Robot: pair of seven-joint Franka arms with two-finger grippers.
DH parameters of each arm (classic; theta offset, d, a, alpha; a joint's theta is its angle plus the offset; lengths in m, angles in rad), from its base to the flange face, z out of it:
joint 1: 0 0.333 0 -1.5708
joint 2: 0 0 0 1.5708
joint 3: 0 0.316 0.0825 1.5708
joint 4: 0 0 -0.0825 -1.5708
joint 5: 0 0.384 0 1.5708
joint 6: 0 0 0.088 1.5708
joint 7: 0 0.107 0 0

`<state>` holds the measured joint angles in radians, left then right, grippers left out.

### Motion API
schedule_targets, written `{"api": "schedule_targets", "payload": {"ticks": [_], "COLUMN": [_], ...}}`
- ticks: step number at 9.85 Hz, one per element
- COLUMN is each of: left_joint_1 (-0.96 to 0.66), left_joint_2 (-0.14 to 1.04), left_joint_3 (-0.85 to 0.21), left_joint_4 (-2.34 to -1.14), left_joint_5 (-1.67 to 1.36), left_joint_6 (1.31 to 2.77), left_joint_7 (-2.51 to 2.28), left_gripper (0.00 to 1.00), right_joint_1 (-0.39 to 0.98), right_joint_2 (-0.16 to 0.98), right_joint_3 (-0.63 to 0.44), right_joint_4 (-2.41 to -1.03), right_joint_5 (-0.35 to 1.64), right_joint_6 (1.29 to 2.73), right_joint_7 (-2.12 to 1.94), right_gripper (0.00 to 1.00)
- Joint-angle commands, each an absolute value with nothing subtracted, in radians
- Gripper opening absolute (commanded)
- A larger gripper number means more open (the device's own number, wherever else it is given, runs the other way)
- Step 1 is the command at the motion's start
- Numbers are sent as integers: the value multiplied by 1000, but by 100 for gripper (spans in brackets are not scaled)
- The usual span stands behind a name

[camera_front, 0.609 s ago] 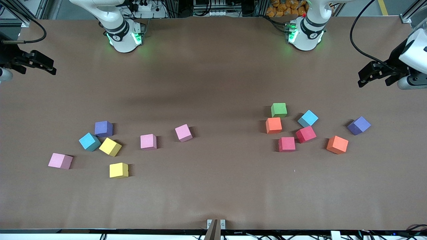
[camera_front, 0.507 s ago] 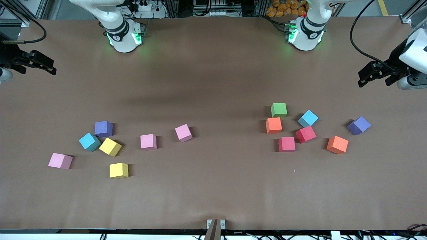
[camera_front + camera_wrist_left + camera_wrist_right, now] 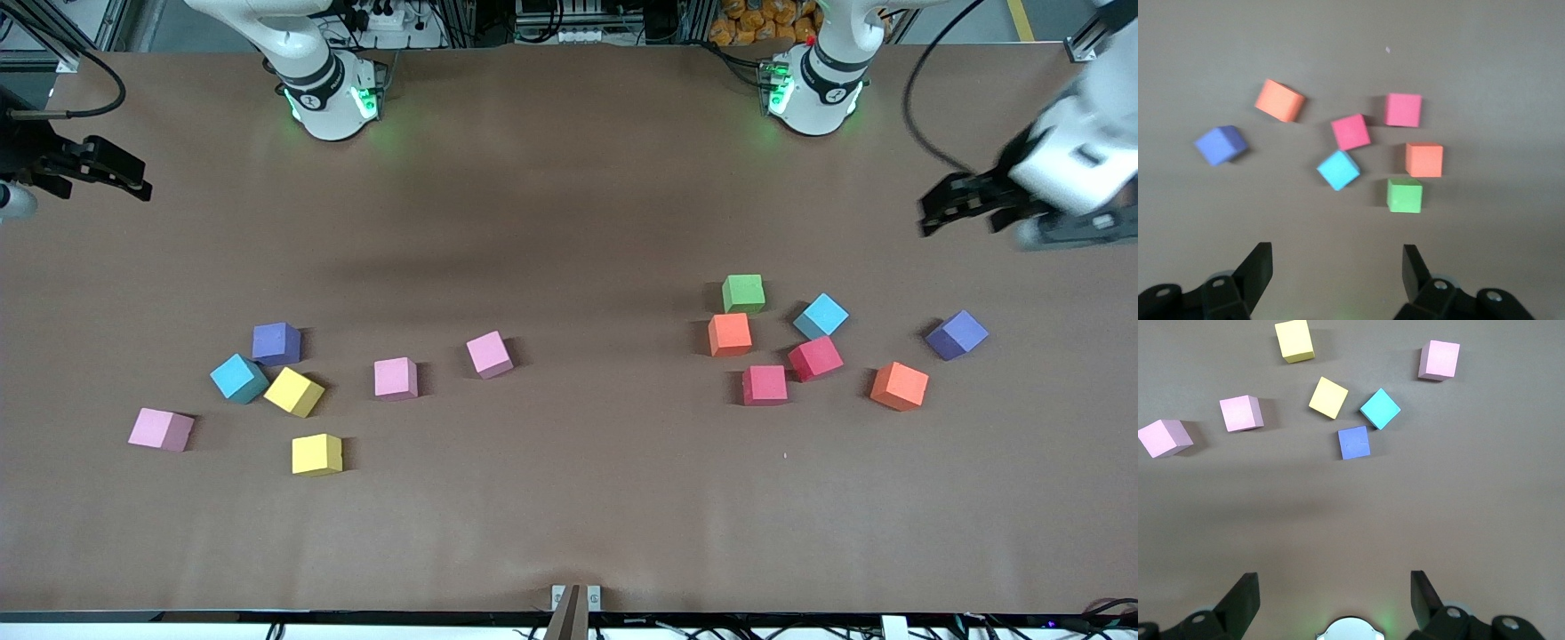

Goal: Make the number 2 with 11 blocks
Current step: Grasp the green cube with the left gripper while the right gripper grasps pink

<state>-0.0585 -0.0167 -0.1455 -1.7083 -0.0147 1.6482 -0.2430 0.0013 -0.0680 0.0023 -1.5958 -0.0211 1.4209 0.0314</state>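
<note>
The blocks lie loose in two groups on the brown table; the number 2 is out of view. Toward the right arm's end are a purple block [image 3: 276, 343], a sky-blue one [image 3: 238, 378], two yellow ones [image 3: 293, 392] and three pink ones [image 3: 396, 378]. Toward the left arm's end are a green block [image 3: 743, 293] [image 3: 1405, 195], two orange [image 3: 729, 334], two deep pink [image 3: 765, 385], a sky-blue [image 3: 820, 316] and a purple [image 3: 957, 334]. My left gripper [image 3: 935, 206] [image 3: 1336, 257] hangs open and empty over bare table. My right gripper [image 3: 133, 178] [image 3: 1335, 587] waits open and empty at its end.
Both arm bases [image 3: 333, 98] stand along the table's edge farthest from the front camera. A small metal bracket [image 3: 576, 597] sits at the nearest edge. Bare table [image 3: 605, 373] separates the two groups of blocks.
The left arm has swung inward from its end of the table, toward the group with the green block. The right arm and all blocks have stayed put.
</note>
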Motion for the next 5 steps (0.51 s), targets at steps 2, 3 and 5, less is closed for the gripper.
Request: {"api": "schedule_targets", "payload": {"ticks": [2, 3, 5], "left_joint_1": [-71, -72, -72], "left_joint_2": [-11, 12, 61], "left_joint_3": [-248, -274, -298], "left_joint_4": [-2000, -2056, -2164], "left_joint_5": [-31, -29, -28], "left_joint_6": [1912, 1974, 2125], "left_joint_7": [-354, -357, -379], "left_gripper": [87, 86, 85], "right_joint_1": [31, 40, 63], "right_joint_2": [-45, -26, 21], "right_joint_3": [0, 2, 2], "right_joint_4": [-1646, -1654, -1655], "right_joint_5": [-25, -25, -25], "right_joint_6": [1508, 1531, 1564], "right_joint_7": [52, 51, 52], "right_gripper": [100, 100, 100]}}
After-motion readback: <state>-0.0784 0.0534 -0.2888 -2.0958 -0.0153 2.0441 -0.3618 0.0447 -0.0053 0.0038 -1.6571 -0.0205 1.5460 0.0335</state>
